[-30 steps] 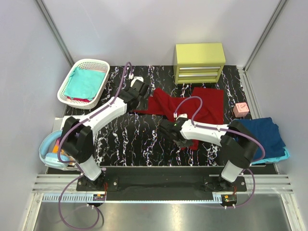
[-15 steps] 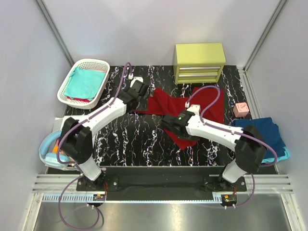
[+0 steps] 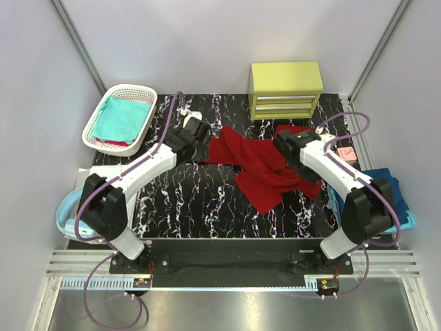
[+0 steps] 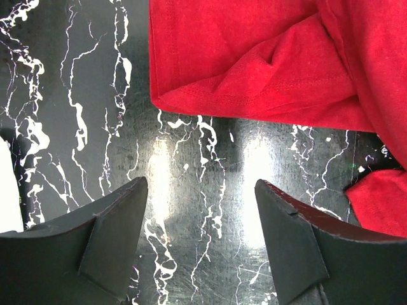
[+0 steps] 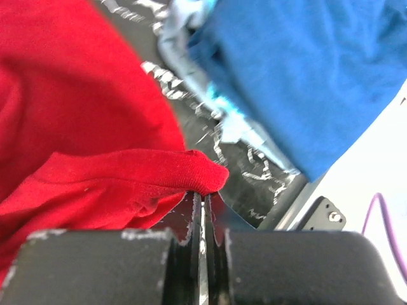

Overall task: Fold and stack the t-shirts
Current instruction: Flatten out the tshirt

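Seen from above, the black marbled counter [image 3: 193, 207] is carrying the dark red t-shirt [image 3: 265, 176], lying crumpled between your two arms. At the left wrist, your left jaws are standing spread over bare counter, just beside the shirt's hem. At the right wrist, your right jaws are pressing together, pinching a red fold near the navy t-shirt [image 5: 305, 70].

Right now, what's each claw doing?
Left claw: open, holding nothing.
Right claw: shut on the dark red t-shirt.
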{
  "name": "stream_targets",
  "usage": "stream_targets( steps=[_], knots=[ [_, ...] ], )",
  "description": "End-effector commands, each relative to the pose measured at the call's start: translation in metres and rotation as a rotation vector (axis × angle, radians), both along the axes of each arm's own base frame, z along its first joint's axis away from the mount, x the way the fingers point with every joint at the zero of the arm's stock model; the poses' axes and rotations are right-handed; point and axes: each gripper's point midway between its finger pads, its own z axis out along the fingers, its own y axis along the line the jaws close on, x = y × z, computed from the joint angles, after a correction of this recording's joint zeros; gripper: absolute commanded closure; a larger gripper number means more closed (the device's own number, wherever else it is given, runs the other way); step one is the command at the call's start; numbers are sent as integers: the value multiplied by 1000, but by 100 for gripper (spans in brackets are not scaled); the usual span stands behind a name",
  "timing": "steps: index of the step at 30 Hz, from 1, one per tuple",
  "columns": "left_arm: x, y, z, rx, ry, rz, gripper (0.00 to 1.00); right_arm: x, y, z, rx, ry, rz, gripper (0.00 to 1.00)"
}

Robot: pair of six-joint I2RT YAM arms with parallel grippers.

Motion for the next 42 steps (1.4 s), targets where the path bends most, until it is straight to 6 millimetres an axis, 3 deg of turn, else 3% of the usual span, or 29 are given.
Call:
stream_targets(
  steps=[1,10,16,17,18,20,22,25,27,28,30,31,34,42],
  knots=[
    [3,-3,16,-57,-50,8,26,8,-36,16,-8,-29,-56,100],
    [3,-5,12,-58,-39,3,26,30,-64,8,25,-13,-126,100],
    [2,-5,9,-55,-32,5,26,38,-59,0,52,0,-87,100],
    [2,-5,9,-54,-32,4,26,47,-54,2,80,-47,-68,95],
    [1,-5,8,-55,-30,4,26,47,-51,9,99,-65,-16,79],
    [2,-5,9,-57,-33,6,25,53,-41,19,141,-111,34,66],
    [3,-7,10,-63,-31,3,24,55,-29,34,139,-136,109,44],
    [2,-12,9,-74,-26,-5,23,52,2,39,193,-122,237,30],
    [3,-15,8,-73,-25,-11,23,44,23,35,221,-103,304,28],
    [2,-16,7,-73,-22,-13,23,37,50,31,253,-84,384,27],
    [1,-18,5,-72,-19,-18,22,26,78,18,299,-41,453,26],
    [1,-18,4,-72,-16,-18,22,16,102,13,328,-13,528,25],
    [0,-18,4,-82,-15,-12,22,3,141,-7,353,44,642,25],
    [-9,-10,3,-85,-20,1,21,7,178,-54,398,155,726,26]
  ],
)
